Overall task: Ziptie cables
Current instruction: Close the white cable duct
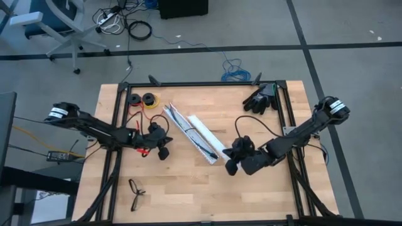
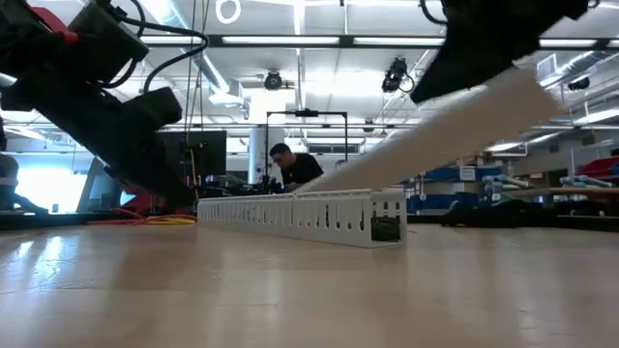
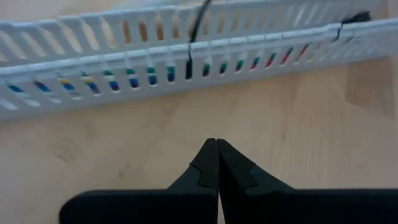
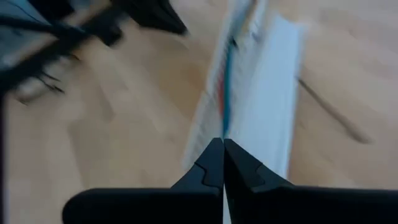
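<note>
Pale wood-grain table [image 1: 188, 182], long white slotted plastic rails [image 1: 191, 132] lying diagonally mid-table, thin coloured cables [image 3: 124, 78] inside the slotted rail, left gripper [image 1: 164, 150] beside the rails with dark fingers pressed together, right gripper [image 1: 231, 164] likewise pressed together at the rails' near end.

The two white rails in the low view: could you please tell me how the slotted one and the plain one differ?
The slotted rail lies flat on the table, while the plain white strip slopes upward, its raised end pinched in the right claw. The slotted rail has open slots along its wall and coloured cables inside; the plain white strip is smooth and carries nothing. Both are long, white and side by side.
</note>
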Motion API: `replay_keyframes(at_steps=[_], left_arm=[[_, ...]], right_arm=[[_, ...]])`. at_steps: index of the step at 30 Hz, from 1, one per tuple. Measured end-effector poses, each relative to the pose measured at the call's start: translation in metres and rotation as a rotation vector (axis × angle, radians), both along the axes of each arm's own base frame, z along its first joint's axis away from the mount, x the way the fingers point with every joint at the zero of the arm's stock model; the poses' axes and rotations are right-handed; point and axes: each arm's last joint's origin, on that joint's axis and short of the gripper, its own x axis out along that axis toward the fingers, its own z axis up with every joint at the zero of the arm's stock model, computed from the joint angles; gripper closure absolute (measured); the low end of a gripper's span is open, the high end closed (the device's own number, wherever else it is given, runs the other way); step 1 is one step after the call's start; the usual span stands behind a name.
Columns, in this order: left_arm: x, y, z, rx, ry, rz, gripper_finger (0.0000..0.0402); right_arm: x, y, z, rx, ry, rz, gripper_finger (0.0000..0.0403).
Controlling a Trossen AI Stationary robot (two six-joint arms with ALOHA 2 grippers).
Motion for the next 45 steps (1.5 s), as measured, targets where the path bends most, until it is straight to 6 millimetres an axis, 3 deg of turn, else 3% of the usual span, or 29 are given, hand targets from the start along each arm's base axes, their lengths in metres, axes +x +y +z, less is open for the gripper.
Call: replay_keyframes(at_steps=[5,9,18,22,30,36,45], left_arm=[[-0.011,0.002,0.011,0.013,0.007,0.015,0.0400],[-0.017,0.004,0.019,0.012,-0.018,0.019,0.0400],[-0.021,0.004,0.022,0.002,-0.026,0.026,0.0400],[-0.020,0.004,0.021,-0.002,-0.022,0.029,0.0400],[-0.020,0.004,0.021,-0.002,-0.020,0.030,0.0400],[-0.020,0.004,0.021,-0.001,-0.016,0.031,0.0400],[-0.022,0.004,0.019,0.003,0.002,0.030,0.0400]], right_arm=[[0.009,0.001,0.013,-0.050,-0.112,0.039,0.0402],[0.011,-0.002,0.011,-0.039,-0.097,0.051,0.0402],[-0.007,-0.020,-0.018,0.082,0.196,-0.119,0.0403],[0.001,-0.018,-0.029,0.111,0.219,-0.112,0.0403],[0.024,-0.029,-0.071,0.162,0.345,-0.152,0.0403],[0.042,-0.051,-0.063,0.133,0.358,-0.190,0.0403],[0.058,-0.090,-0.055,0.161,0.417,-0.069,0.0390]])
